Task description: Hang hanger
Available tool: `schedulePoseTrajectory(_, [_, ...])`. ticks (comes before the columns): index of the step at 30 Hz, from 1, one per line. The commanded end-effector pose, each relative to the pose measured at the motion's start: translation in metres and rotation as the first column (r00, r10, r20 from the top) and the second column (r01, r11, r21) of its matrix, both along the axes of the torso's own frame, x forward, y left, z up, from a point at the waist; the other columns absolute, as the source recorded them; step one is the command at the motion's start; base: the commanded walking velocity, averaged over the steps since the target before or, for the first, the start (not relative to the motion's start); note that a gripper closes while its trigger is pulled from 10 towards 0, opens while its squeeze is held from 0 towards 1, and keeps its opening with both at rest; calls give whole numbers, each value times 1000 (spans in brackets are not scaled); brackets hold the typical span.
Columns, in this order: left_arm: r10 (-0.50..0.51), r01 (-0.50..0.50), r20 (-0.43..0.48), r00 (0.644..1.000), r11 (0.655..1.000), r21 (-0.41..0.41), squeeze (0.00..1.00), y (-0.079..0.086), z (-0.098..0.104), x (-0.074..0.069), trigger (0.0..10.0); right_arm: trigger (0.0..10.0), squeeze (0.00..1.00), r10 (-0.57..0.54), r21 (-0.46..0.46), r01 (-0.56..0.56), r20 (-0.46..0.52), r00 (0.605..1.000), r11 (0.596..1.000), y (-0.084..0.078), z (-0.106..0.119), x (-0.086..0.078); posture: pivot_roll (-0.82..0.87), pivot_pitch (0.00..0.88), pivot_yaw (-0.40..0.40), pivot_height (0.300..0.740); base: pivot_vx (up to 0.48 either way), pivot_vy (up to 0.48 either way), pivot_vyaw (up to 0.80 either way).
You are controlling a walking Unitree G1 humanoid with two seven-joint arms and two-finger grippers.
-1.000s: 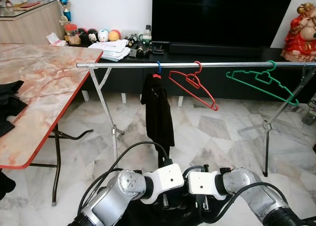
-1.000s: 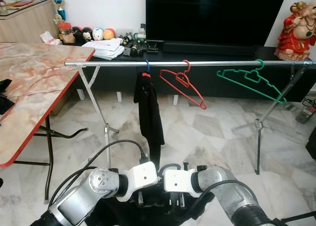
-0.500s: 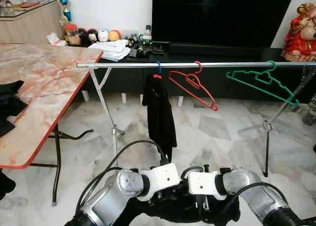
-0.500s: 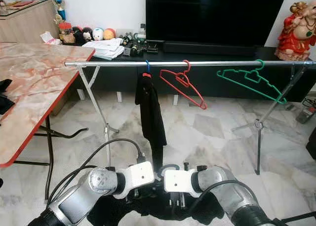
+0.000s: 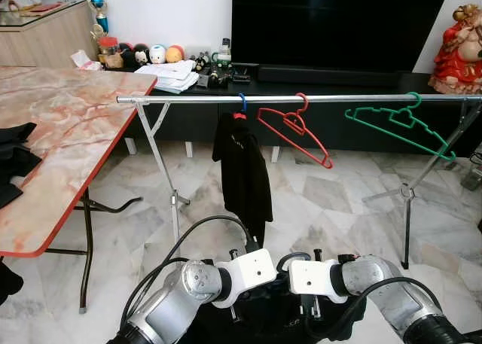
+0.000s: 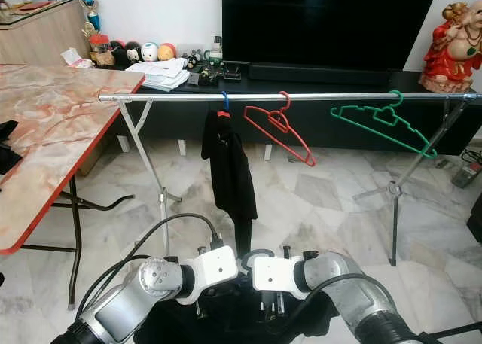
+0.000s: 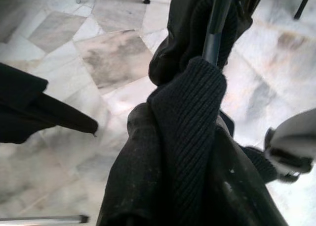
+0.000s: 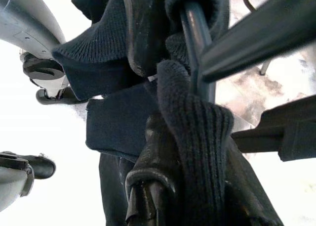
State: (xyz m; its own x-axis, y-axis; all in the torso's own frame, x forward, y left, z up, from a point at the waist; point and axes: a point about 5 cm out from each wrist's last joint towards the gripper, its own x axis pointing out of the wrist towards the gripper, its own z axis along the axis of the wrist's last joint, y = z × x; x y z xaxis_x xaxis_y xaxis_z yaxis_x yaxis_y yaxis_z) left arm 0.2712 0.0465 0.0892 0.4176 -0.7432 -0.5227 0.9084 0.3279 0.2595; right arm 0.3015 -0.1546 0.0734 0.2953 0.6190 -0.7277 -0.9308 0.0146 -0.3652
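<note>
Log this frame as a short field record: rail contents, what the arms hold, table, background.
rail: metal rail on folding legs, spanning the room
on rail: black garment on a blue-hooked hanger, empty red hanger, empty green hanger
arms: left gripper and right gripper low in front, both at a dark knit garment on a dark hanger
table: marble-look table at the robot's left, dark clothes on its edge
background: dark TV, red figurine

Left arm (image 5: 181,295), right arm (image 5: 376,291), wrists together, low
</note>
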Motion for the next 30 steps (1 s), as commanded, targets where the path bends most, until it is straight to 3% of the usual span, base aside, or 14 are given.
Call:
schedulePoseTrajectory(1, [32,-31,10,999,998,-49,0,0,4,3,0,0,0,18,57,-20,35,999,998,9,11,5,19,0,-15,740,0,0,0])
schedulePoseTrajectory(18, [1,-1,4,1000,996,-92,0,-3,6,0,0,0,0,10,50,-10,-3,1000,999,4,6,2,20,0,-18,740,0,0,0])
schedulePoseTrajectory(19, [1,0,5,1000,996,-93,0,-3,6,0,0,1255,0,6,48,-6,-8,1000,999,3,6,2,19,0,-17,740,0,0,0])
schedulePoseTrajectory(20, [4,-3,11,1000,996,-91,0,-3,6,1,0,10000,0,2,37,-2,-20,1000,999,1,5,2,21,0,-17,740,0,0,0])
schedulePoseTrajectory(22, [8,-7,17,1000,996,-88,0,-2,6,2,0,10000,0,2,26,-2,-29,1000,1000,0,4,1,21,0,-16,740,0,0,0])
schedulePoseTrajectory(23, [17,-15,20,1000,996,-85,0,-2,6,3,0,10000,408,-1,36,3,-42,999,999,-1,4,1,22,0,-18,740,0,0,0])
schedulePoseTrajectory(24, [28,-26,27,999,996,-81,0,-2,6,4,0,10000,1000,-10,84,16,-76,997,996,0,5,0,24,0,-20,740,0,0,0])
schedulePoseTrajectory(26, [39,-37,28,999,996,-81,0,-1,6,5,0,10000,1000,15,120,-1,-114,993,993,2,8,-5,24,0,-20,740,0,0,0])
schedulePoseTrajectory(30, [38,-36,39,999,998,-53,0,2,2,5,0,10000,1000,62,94,-46,-175,983,995,-6,7,-13,20,0,-19,740,0,0,0])
